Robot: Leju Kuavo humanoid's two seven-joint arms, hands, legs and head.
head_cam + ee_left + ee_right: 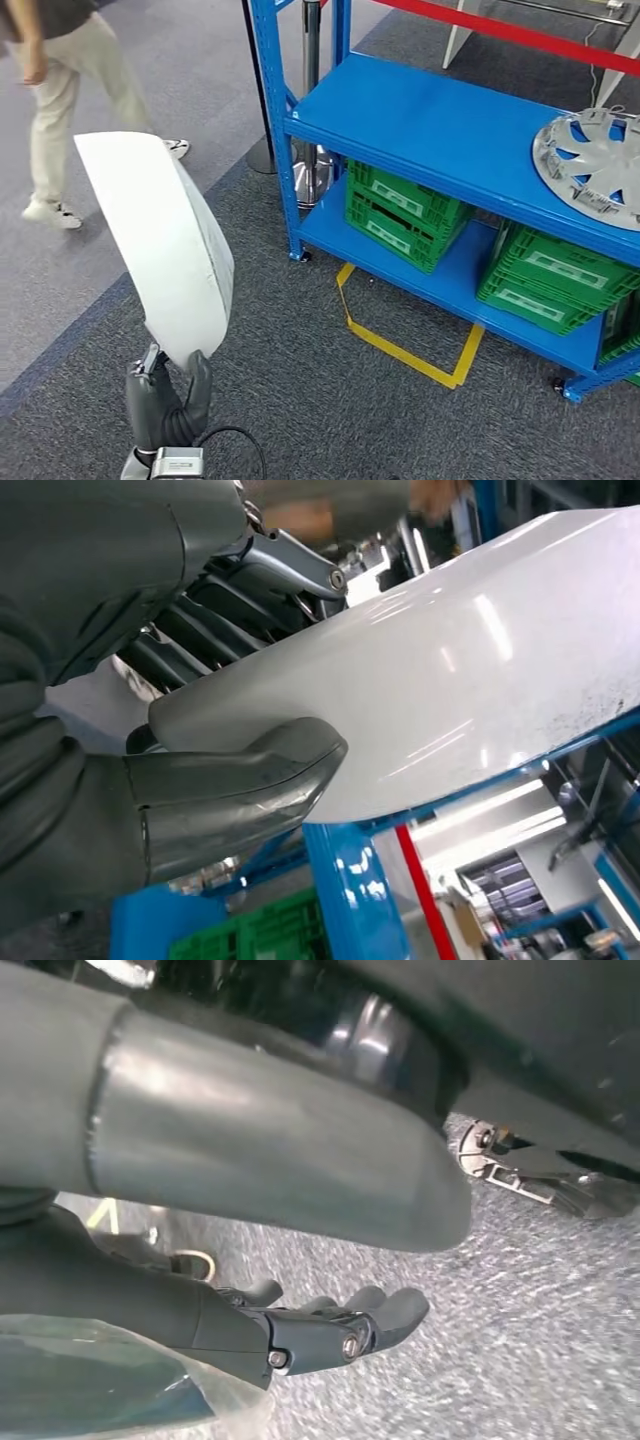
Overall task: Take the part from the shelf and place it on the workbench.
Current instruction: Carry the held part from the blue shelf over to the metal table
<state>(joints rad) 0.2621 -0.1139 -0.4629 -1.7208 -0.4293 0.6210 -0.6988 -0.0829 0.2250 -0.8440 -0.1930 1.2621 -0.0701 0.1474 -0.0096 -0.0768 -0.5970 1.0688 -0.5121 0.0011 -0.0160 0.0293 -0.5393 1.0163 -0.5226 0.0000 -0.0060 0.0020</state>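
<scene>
One blue shelf stands to the right, a wheel cover lying on it, cut off at the frame edge. Clear of it, the white curved panel stands upright, pinched at its lower edge by the left hand, probably for carrying; no workbench is visible. The right hand hangs empty, fingers loosely extended.

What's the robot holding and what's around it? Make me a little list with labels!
held thing: white curved part, raised above the floor
holder: left robot hand, gripping the part's lower end
right robot hand: holds nothing, fingers loosely apart, over the carpet
shelf: blue shelf, to the right
on shelf: silver wheel cover
lower shelf: green crates
floor: grey carpet, yellow tape outline
nearby: a person walking at upper left
</scene>
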